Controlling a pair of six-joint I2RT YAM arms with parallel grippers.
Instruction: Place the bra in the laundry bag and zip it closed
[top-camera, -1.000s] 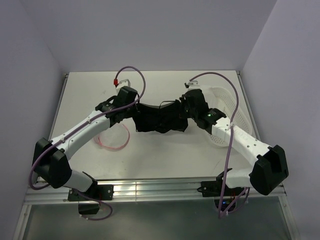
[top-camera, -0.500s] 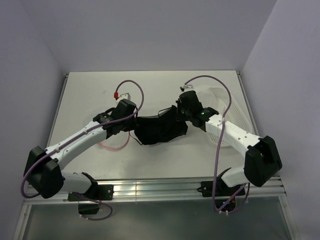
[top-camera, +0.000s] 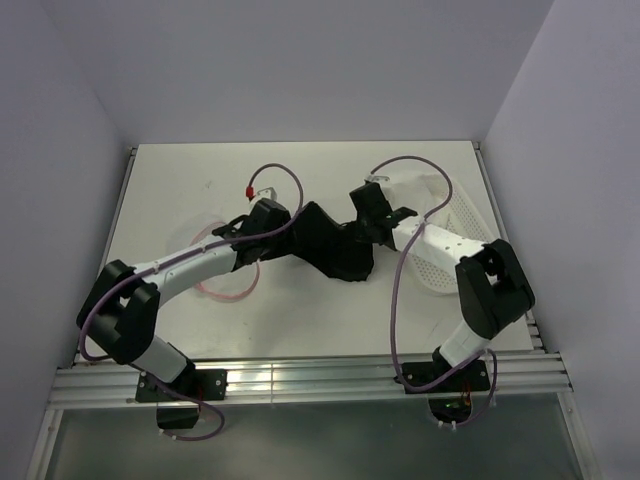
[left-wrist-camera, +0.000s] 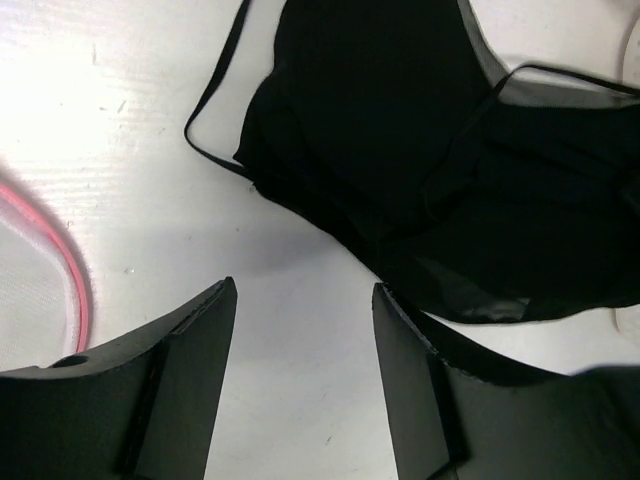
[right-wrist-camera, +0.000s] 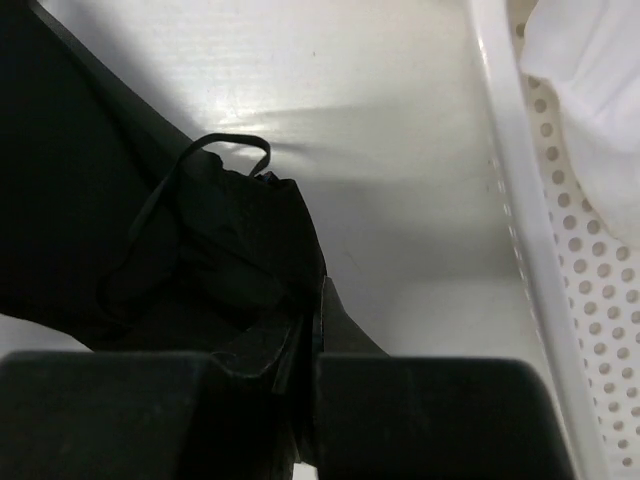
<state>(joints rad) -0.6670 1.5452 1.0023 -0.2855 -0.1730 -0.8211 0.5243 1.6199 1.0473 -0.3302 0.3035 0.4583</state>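
Note:
The black bra (top-camera: 338, 250) lies bunched at the table's middle, with one end lifted. My right gripper (top-camera: 355, 232) is shut on that end; in the right wrist view its jaws (right-wrist-camera: 312, 300) pinch black fabric (right-wrist-camera: 210, 240) with a thin strap looping above. My left gripper (top-camera: 293, 236) stands open just left of the bra. In the left wrist view, bare table shows between its fingers (left-wrist-camera: 305, 290), and the bra (left-wrist-camera: 400, 130) lies ahead, apart from them. The laundry bag (top-camera: 222, 280) lies flat under the left arm, its pink trim (left-wrist-camera: 62, 262) at the left.
A white perforated basket (top-camera: 455, 245) stands at the right, under the right forearm, with a white cloth (right-wrist-camera: 590, 70) inside it. Its rim (right-wrist-camera: 520, 200) runs close beside the right gripper. Purple cables arch over both wrists.
My left gripper has opened and let go of the bra, which was stretched between both grippers. The bra now hangs bunched from the right gripper. Both arms have shifted.

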